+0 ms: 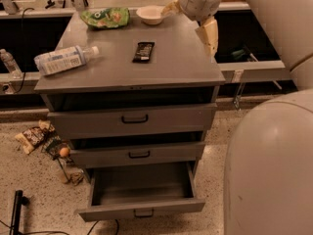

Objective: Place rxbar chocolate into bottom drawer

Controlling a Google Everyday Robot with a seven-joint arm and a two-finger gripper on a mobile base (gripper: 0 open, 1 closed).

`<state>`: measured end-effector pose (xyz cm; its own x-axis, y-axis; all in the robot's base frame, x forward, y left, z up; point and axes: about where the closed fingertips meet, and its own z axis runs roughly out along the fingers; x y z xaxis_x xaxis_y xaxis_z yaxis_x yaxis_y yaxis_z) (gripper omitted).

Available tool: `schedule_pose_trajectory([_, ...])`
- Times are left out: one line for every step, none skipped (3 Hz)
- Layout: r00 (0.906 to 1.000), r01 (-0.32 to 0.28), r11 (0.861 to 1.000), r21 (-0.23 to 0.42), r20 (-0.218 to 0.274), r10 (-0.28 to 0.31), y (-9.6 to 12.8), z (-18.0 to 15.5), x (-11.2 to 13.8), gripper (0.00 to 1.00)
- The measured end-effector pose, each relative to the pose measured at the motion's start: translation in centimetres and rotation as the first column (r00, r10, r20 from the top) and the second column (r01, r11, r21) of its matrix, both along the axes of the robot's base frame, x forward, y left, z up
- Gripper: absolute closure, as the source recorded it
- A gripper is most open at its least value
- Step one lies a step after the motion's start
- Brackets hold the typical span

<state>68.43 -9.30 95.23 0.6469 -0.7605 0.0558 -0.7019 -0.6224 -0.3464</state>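
Note:
The rxbar chocolate (143,51), a flat dark bar, lies on top of the grey cabinet (171,67), near the middle. The bottom drawer (142,207) is pulled out, and its tray shows nothing inside. My gripper (190,31) hangs over the cabinet top's back right part, to the right of the bar and above it. It is open and holds nothing. The two drawers above are slightly ajar.
A clear water bottle (63,58) lies at the cabinet top's left edge. A green snack bag (105,17) and a white bowl (150,13) sit at the back. Snack wrappers (34,136) litter the floor at left. My arm's large pale body (269,165) fills the right side.

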Motion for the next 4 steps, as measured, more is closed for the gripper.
schedule_pose_trajectory([0.9718, -0.208, 0.977, -0.039, 0.105, 0.211, 2.3, 1.1, 0.1, 0.0])
schedule_pose_trajectory([0.9002, -0.38, 0.917, -0.116, 0.181, 0.396, 4.7, 0.5, 0.5, 0.0])
schedule_pose_trajectory([0.8033, -0.5, 0.837, -0.224, 0.241, 0.545, 6.8, 0.0, 1.0, 0.0])
schedule_pose_trajectory([0.7591, -0.498, 0.806, -0.318, 0.289, 0.583, 8.8, -0.5, 3.3, 0.0])
